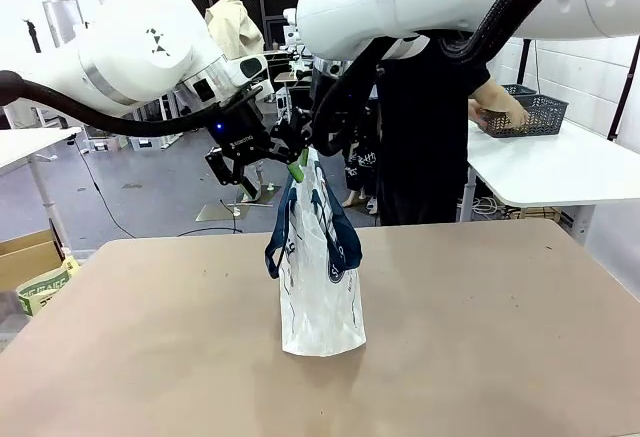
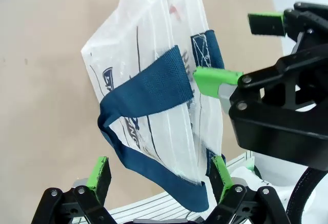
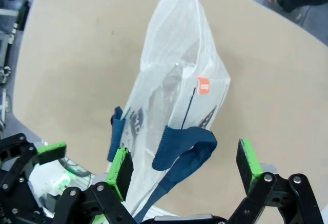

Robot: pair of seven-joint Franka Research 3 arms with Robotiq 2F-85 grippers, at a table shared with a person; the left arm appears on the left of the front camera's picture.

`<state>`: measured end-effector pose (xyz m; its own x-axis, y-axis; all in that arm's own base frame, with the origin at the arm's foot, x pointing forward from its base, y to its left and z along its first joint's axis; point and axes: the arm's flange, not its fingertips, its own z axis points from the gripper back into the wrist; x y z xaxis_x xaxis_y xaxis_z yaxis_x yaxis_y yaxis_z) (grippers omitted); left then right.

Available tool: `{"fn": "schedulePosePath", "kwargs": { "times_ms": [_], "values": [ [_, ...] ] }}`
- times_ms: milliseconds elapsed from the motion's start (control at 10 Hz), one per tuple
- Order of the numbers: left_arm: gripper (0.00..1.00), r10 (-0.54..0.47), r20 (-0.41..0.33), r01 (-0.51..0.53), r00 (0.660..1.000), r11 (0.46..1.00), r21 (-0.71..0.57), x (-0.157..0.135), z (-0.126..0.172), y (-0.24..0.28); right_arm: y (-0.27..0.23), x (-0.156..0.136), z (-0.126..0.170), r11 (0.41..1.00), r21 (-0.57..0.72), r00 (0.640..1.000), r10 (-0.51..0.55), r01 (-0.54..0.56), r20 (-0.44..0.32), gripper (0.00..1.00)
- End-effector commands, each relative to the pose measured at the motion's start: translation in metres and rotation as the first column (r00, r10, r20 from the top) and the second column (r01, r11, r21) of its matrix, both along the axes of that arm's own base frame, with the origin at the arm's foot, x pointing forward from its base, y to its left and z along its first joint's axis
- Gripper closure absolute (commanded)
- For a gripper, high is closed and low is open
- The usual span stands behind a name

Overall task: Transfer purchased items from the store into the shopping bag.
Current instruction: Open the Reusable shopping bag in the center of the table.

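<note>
The bag (image 1: 322,297) has its top up between your two grippers, so start there. Your left gripper (image 2: 160,175) has its jaws wide apart. A navy handle (image 2: 148,88) loops down between the pads, and they are clamped on nothing. Your right gripper (image 3: 185,163) is just as wide, with the other handle (image 3: 187,144) hanging between its fingers, not pinched. In the front view one green pad of the right gripper lies at the bag's top edge; whether it steadies the bag or only brushes it, you cannot tell.

Further out, the bag stands upright near the middle of the brown table (image 1: 150,357), its mouth narrow and creased. Looking down into it from the right wrist, you see a small red label (image 3: 203,85) and dark print through the plastic, but no item you could name.

The basket (image 1: 535,115) sits on a white table (image 1: 560,172) at the far right, well apart from the bag. A person's hand (image 1: 500,109) is at its rim, and its contents are too small to tell.

My reading is that the transfer has hardly started. The bag is in place with nothing visibly in it. You have yet to open the mouth, bring the items over and drop them in.
</note>
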<state>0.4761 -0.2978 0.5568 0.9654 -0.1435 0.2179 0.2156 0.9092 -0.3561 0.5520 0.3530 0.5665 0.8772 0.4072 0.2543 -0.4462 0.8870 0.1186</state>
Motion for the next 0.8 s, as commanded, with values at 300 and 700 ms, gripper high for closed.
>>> {"fn": "schedulePosePath", "kwargs": {
  "times_ms": [300, 700],
  "values": [
    [0.0, 0.051, -0.011, -0.051, 0.999, 0.998, 0.024, 0.011, -0.012, -0.012, -0.007, 0.0, -0.026, 0.995, -0.062, 0.993, -0.088, 0.083, -0.08, 0.0],
    [0.0, 0.066, -0.019, -0.065, 0.998, 0.996, 0.061, 0.018, -0.02, -0.02, -0.007, 0.006, -0.041, 0.99, -0.084, 0.986, -0.126, 0.117, -0.113, 0.0]
  ]
}}
